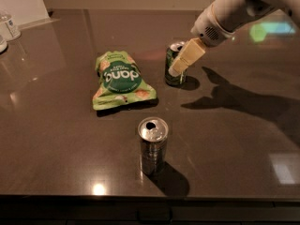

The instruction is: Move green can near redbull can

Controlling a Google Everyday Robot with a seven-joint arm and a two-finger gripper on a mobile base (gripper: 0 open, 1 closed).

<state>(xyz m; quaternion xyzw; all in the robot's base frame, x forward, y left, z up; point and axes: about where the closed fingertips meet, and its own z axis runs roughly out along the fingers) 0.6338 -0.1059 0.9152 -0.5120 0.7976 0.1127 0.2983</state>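
Camera view shows your end effector (176,69) at the green can (175,80), open and not clamped, so an off-centre nudge could topple it.

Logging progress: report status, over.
Gripper at right side of green can, open, not grasping. Can upright, apart from redbull can. Green snack bag beside route, not blocking.

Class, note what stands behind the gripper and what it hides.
The green can stands upright behind the gripper, on the table. The gripper covers the can's right side, so contact there cannot be seen.
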